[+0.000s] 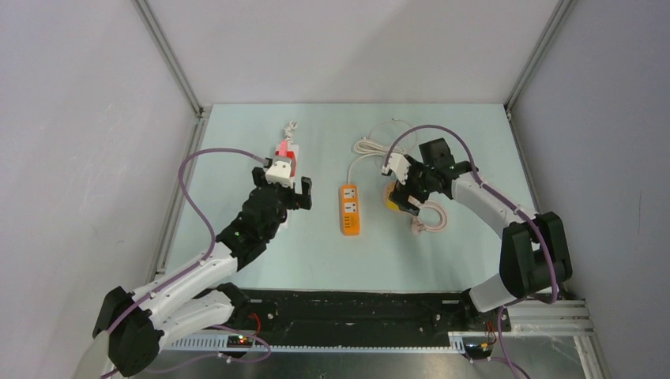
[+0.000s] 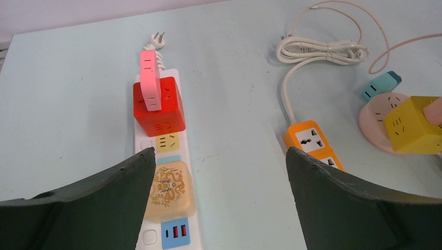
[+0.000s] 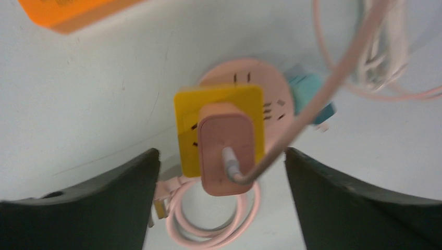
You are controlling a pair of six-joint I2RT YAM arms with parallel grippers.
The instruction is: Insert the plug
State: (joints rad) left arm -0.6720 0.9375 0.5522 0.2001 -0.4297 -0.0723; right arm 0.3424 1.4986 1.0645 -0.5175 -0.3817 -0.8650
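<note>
The pink plug (image 3: pixel 227 148) with its pink cable stands seated in the top of a yellow cube socket (image 3: pixel 219 99), which sits on a round pink socket base (image 3: pixel 245 75). My right gripper (image 3: pixel 221 156) is open, its jaws wide on either side of the plug and not touching it. From above, the right gripper (image 1: pixel 407 197) hovers over the yellow cube (image 1: pixel 392 203). My left gripper (image 2: pixel 220 152) is open and empty, held over the white power strip (image 2: pixel 148 237) on the left side of the table.
An orange power strip (image 1: pixel 350 209) lies mid-table between the arms. The white strip carries a red cube (image 2: pixel 159 107) with a pink adaptor (image 2: pixel 151 86) and a translucent dragon-print adaptor (image 2: pixel 167 190). A teal plug (image 3: pixel 312 91), coiled white cable (image 2: pixel 318 49) and pink cable loop (image 1: pixel 430 217) surround the yellow cube.
</note>
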